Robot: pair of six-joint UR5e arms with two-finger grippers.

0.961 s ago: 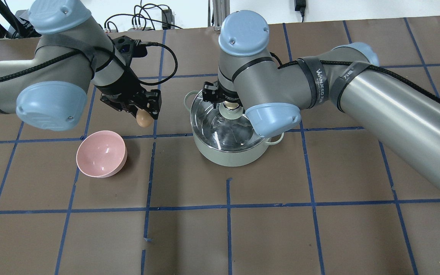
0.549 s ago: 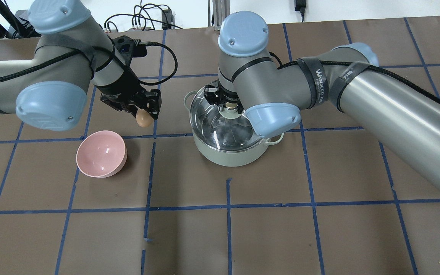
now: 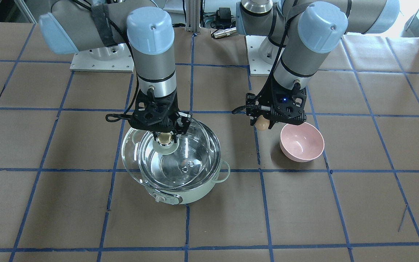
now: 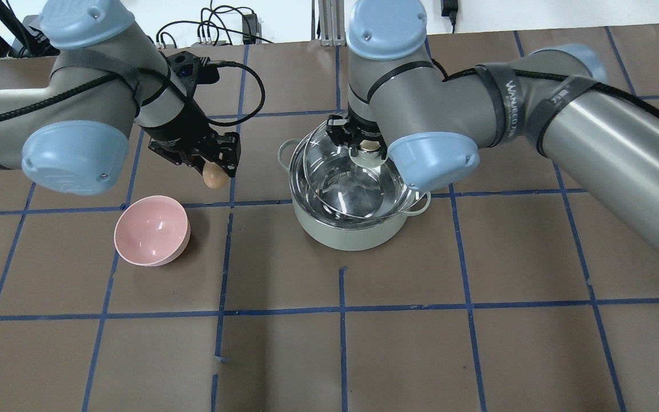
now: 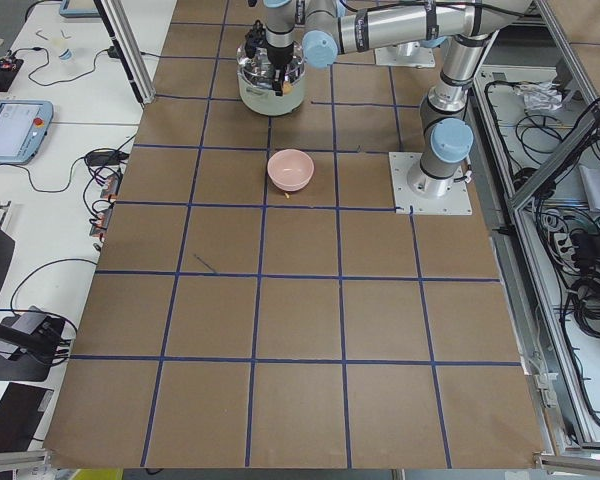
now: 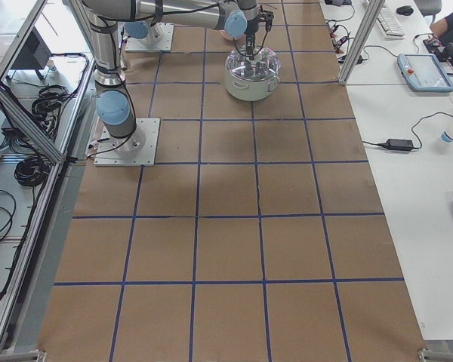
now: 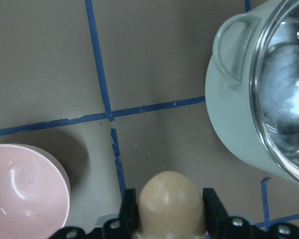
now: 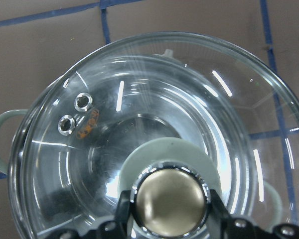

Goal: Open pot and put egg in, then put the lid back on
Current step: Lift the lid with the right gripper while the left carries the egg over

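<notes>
Over the pot (image 4: 352, 236) the lid (image 4: 335, 171) hangs above the rim. Its beige knob (image 8: 170, 203) is pinched in the right gripper (image 4: 365, 150), whose fingers are closed snugly on either side of it. Seen from behind the robot, the glass sits offset toward the far right but covers most of the steel mouth, so I'd judge the way in is not open enough yet.

Left of the pot and apart from it, the left gripper (image 4: 215, 170) holds the egg (image 4: 213, 178) above the bench (image 4: 478, 343), with its fingers (image 7: 213, 206) narrow on the egg's flanks. The egg's long axis runs along the fingers, one end poking out beyond the tips. The pot therefore lies to the egg's right, and the left arm is the one placed to carry it across while the right minds the lid. A pink bowl (image 4: 152, 230) sits on the bench to the near left of the egg.

By count: one pot, one lid, one egg, one bowl, two arms.
</notes>
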